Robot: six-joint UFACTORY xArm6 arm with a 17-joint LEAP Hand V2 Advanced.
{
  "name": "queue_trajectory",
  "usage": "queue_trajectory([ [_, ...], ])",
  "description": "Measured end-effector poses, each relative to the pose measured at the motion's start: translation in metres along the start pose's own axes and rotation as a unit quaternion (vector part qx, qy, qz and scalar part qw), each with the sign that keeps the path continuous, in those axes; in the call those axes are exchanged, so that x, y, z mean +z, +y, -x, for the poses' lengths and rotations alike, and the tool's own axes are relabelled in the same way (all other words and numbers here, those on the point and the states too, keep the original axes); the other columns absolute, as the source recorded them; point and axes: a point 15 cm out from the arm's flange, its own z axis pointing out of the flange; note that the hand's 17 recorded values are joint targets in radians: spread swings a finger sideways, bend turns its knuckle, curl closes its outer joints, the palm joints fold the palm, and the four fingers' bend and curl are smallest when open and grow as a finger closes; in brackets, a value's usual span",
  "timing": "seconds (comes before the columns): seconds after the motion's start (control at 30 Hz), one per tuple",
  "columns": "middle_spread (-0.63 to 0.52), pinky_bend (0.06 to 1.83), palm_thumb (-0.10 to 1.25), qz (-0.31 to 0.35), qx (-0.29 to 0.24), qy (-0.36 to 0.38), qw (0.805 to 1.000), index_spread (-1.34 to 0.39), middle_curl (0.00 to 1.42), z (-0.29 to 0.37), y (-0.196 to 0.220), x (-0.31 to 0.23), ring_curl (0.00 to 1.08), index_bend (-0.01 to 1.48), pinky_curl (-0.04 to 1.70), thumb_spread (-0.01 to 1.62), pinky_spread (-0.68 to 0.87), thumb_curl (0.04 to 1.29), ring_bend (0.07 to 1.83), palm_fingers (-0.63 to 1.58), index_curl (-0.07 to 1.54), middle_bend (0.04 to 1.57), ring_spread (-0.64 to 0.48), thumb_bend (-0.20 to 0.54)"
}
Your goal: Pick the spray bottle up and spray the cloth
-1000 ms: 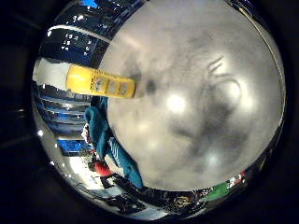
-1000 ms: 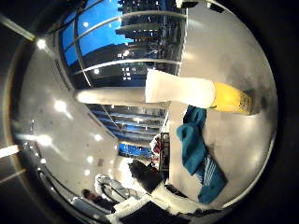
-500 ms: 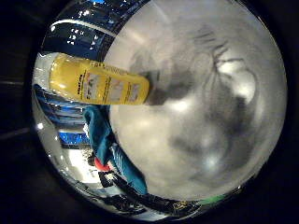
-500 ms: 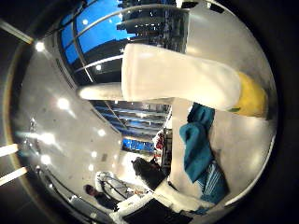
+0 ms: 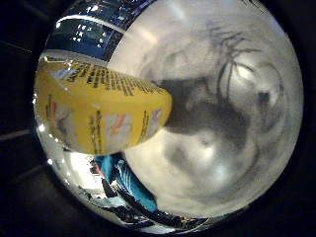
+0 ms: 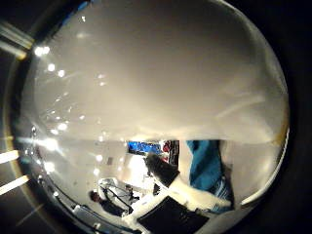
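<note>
Compared with 0.5 s and 1 s ago, both palm views have closed in on the spray bottle (image 5: pixel 98 113): its yellow labelled body now fills about 1 quarter of the little finger side view, and its pale upper part spreads across most of the thumb side view, so the change reads as the palm advancing on a bottle that stays where it stands. Bottle position: upright on the pale table (image 5: pixel 232 163), casting a dark shadow beside it, very close to the palm and so probably within reach of the fingers. Cloth (image 6: pixel 207 163): teal, crumpled on the same table just beside the bottle, on the side away from the palm; it also shows under the yellow body in the little finger side view. Hand: no white or black part of it appears in either view, so whether the fingers are apart, together or clamped on the bottle cannot be told. Likely reason for the approach: the palm is brought square against the bottle's side so that a wrap around its body can follow; lifting and spraying appear not yet done
</note>
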Motion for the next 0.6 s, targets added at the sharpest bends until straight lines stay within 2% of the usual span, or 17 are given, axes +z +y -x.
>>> queue_trajectory([
  [0.1, 0.0, 0.38, 0.47, -0.002, 0.002, -0.003, 1.0, -0.23, 0.37, 0.002, -0.002, 0.004, 0.26, 0.18, 0.27, 0.96, 0.38, 0.29, 0.34, 0.25, 0.29, 0.32, 0.06, -0.027],
  [0.2, -0.05, 0.37, 0.49, 0.003, 0.0, -0.005, 1.0, -0.25, 0.4, 0.005, -0.002, 0.01, 0.29, 0.16, 0.26, 0.96, 0.32, 0.29, 0.47, 0.48, 0.29, 0.4, -0.03, -0.023],
  [0.27, -0.12, 0.39, 0.51, 0.009, -0.002, -0.005, 1.0, -0.28, 0.45, 0.008, -0.001, 0.018, 0.33, 0.18, 0.26, 0.97, 0.17, 0.29, 0.57, 0.58, 0.32, 0.48, -0.11, -0.024],
  [0.33, -0.18, 0.51, 0.52, 0.011, -0.006, 0.001, 1.0, -0.32, 0.5, 0.008, -0.003, 0.024, 0.38, 0.17, 0.29, 0.97, -0.02, 0.29, 0.74, 0.84, 0.31, 0.57, -0.18, -0.023],
  [0.37, -0.2, 0.57, 0.53, 0.01, -0.007, 0.004, 1.0, -0.35, 0.53, 0.008, -0.005, 0.024, 0.42, 0.19, 0.31, 0.96, -0.12, 0.29, 0.8, 0.86, 0.34, 0.6, -0.21, -0.023],
  [0.4, -0.23, 0.65, 0.54, 0.009, -0.008, 0.005, 1.0, -0.38, 0.57, 0.008, -0.007, 0.023, 0.45, 0.21, 0.34, 0.97, -0.22, 0.29, 0.87, 0.97, 0.36, 0.65, -0.24, -0.02],
  [0.43, -0.24, 0.68, 0.55, 0.009, -0.007, 0.006, 1.0, -0.4, 0.59, 0.008, -0.007, 0.023, 0.47, 0.24, 0.36, 0.97, -0.26, 0.29, 0.89, 0.99, 0.38, 0.66, -0.25, -0.022],
  [0.5, -0.28, 0.84, 0.61, 0.01, -0.004, 0.006, 1.0, -0.46, 0.67, 0.008, -0.008, 0.023, 0.53, 0.4, 0.44, 0.98, -0.32, 0.3, 0.99, 1.16, 0.48, 0.77, -0.28, -0.009],
  [0.6, -0.3, 1.03, 0.66, 0.011, -0.015, 0.006, 1.0, -0.5, 0.79, 0.018, -0.02, 0.023, 0.62, 0.62, 0.57, 0.98, -0.33, 0.3, 1.14, 1.13, 0.64, 0.9, -0.29, -0.015],
])
